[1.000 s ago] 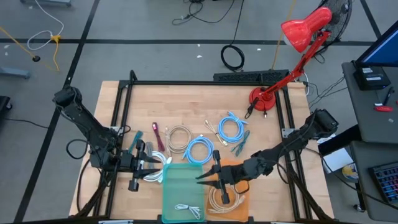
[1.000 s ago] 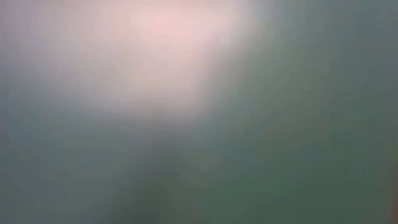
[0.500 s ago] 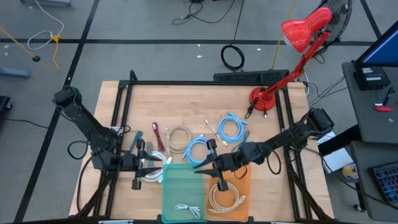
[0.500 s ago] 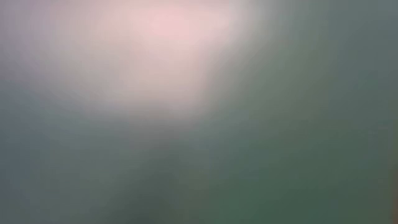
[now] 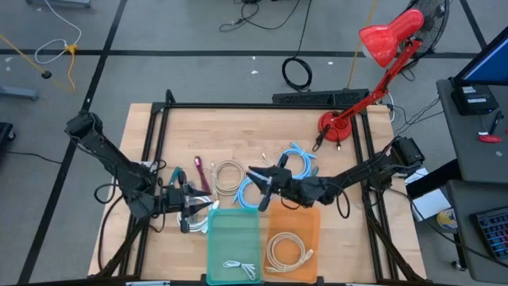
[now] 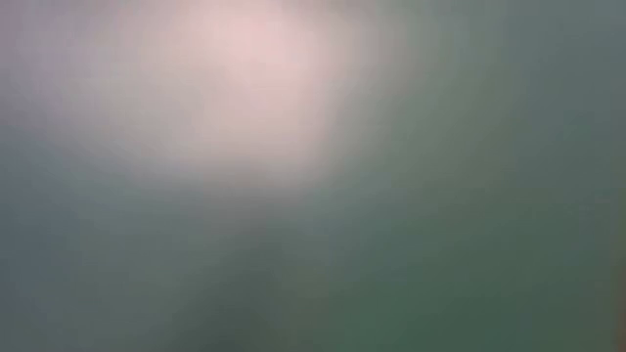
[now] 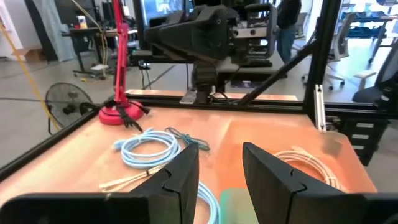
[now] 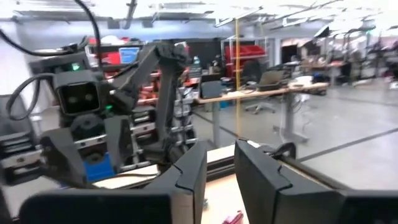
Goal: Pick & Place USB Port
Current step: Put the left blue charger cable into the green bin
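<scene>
Several coiled USB cables lie on the wooden table: two blue coils (image 5: 295,163) (image 5: 252,192), a beige coil (image 5: 228,173), a maroon cable (image 5: 200,171) and a white coil (image 5: 193,224). A green tray (image 5: 232,230) holds a white cable (image 5: 238,267). An orange tray (image 5: 305,226) holds a beige coil (image 5: 287,250). My right gripper (image 5: 260,184) is open and empty above the nearer blue coil. My left gripper (image 5: 198,210) is open and empty above the white coil, at the green tray's left edge. In the left wrist view, its fingers (image 7: 221,155) frame part of a blue cable and the green tray's edge.
A red desk lamp's base (image 5: 333,127) stands at the far right corner. A black frame (image 5: 238,106) runs around the table. The left wrist view shows the right arm (image 7: 205,37) straight ahead. The right wrist view shows the left arm (image 8: 81,137).
My right gripper has left the orange tray, where the beige coil stays. It has moved toward the far edge and a little left, and now hangs over the nearer blue coil. My left gripper has shifted slightly toward the far edge.
</scene>
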